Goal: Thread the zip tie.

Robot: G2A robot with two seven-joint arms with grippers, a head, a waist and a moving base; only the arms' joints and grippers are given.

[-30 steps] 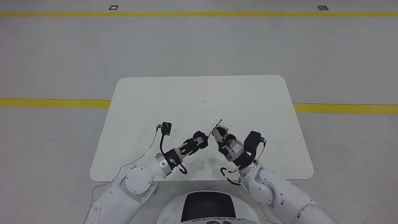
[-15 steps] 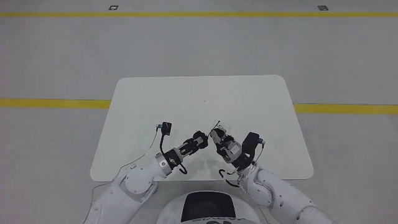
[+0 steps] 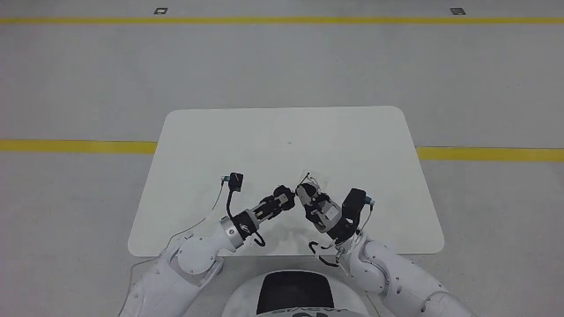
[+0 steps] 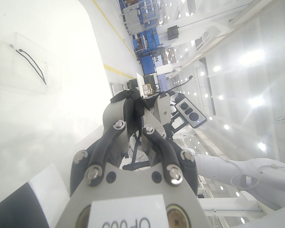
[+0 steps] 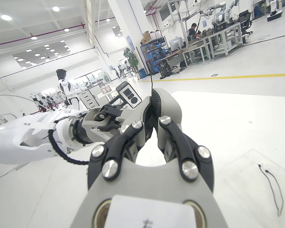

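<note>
While close over the table (image 3: 370,132), left end effector (image 4: 133,99) and right end effector (image 5: 153,96) clenched on zip tie (image 5: 151,72).

Both arms were bent inward; the closed left gripper (image 3: 288,195) nearly met the right gripper (image 3: 302,191), closed on the zip tie (image 5: 151,78).

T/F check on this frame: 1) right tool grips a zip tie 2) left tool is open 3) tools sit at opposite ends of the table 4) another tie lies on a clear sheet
1. The right tool grips a thin black zip tie. True.
2. The left tool is open. False: its fingers are closed together.
3. The tools sit at opposite ends of the table. False: they are close together, tips facing, near the robot's edge.
4. A second zip tie lies on a clear sheet. True.
</note>
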